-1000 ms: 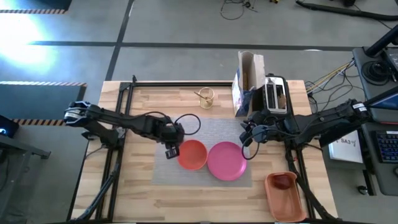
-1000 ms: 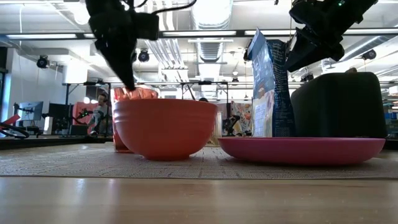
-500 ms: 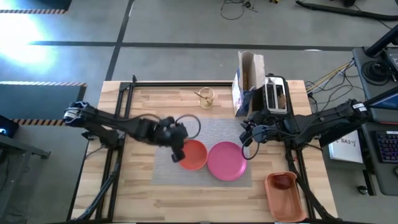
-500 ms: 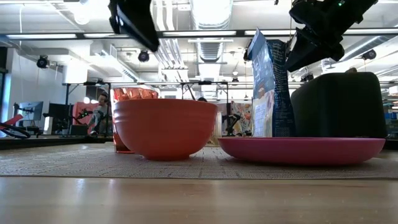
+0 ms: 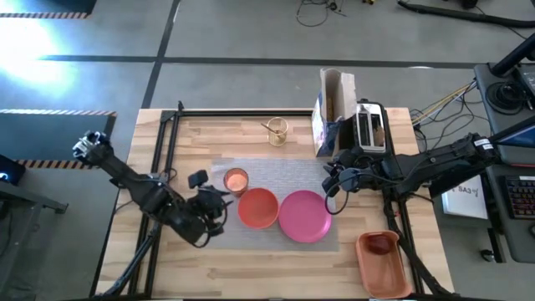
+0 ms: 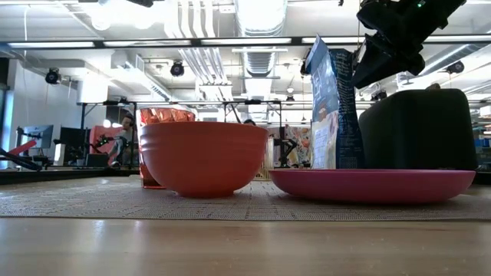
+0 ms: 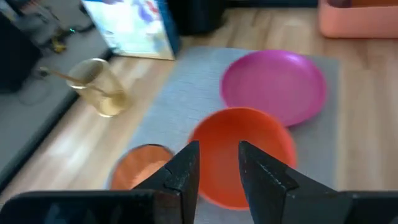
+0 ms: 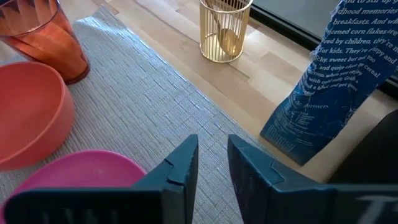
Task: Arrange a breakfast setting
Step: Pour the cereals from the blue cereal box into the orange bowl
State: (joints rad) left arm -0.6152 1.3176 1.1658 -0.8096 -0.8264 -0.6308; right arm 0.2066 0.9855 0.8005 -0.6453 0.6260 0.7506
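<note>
left arm [image 5: 167, 209] back, cup [image 5: 236, 180] uncovered

mat rear strip [image 5: 284, 171] free right of cup; bowl [image 5: 258, 207], plate [image 5: 304, 216] crowd front

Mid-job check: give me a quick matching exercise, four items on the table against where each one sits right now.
Items:
1. orange cup
2. pink plate
3. gold spoon
4. apple

Places:
A. in the orange tray
B. in the wire holder
C. on the placemat, beside the orange bowl, on its toaster side
D. on the placemat, behind the bowl

Pairs: 1-D, 2-C, 3-B, 4-A
</note>
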